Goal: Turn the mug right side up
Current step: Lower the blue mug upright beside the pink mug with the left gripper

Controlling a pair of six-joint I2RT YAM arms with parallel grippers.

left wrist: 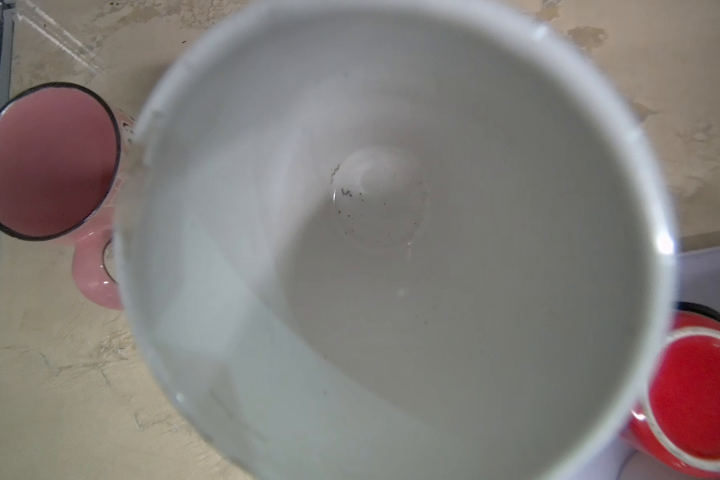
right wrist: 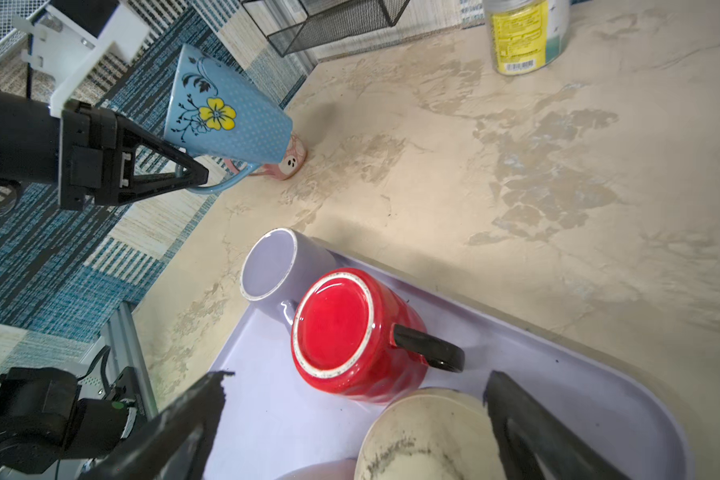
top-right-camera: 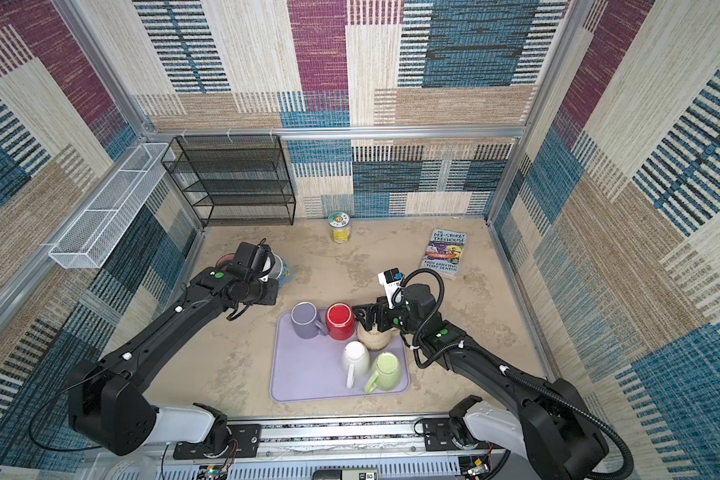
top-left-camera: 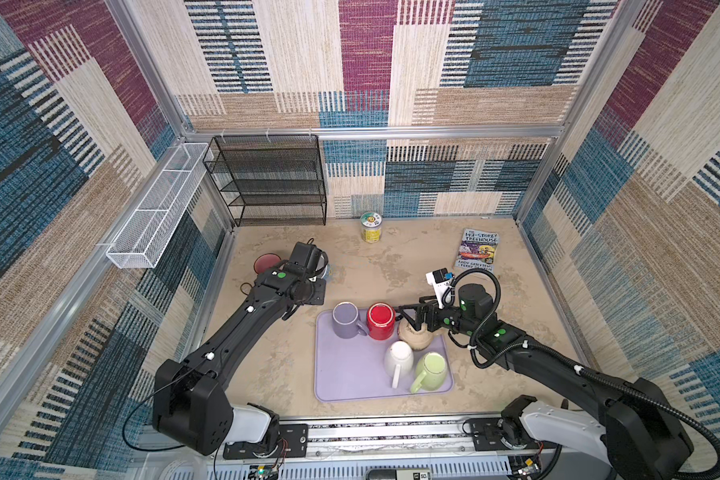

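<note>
My left gripper [right wrist: 198, 178] is shut on the handle of a blue mug [right wrist: 225, 112] with a yellow flower and holds it in the air, tilted, at the table's left. The mug's white inside [left wrist: 379, 232] fills the left wrist view, mouth toward that camera. In a top view only a bit of the blue mug [top-right-camera: 281, 270] shows past the wrist. My right gripper [right wrist: 354, 382] [top-left-camera: 408, 318] hangs open over the lavender tray [top-left-camera: 350, 382], above an upside-down beige mug [right wrist: 429, 436] and beside an upside-down red mug [right wrist: 333, 324].
An upright pink mug [left wrist: 46, 162] stands on the table to the left of the blue one. Purple [top-left-camera: 346, 320], white [top-left-camera: 399, 357] and green [top-left-camera: 431, 370] mugs share the tray. A can [top-left-camera: 371, 226], a book [top-left-camera: 476, 249] and a black mesh shelf [top-left-camera: 275, 183] are at the back, and a white wire basket [top-left-camera: 154, 208] hangs on the left wall.
</note>
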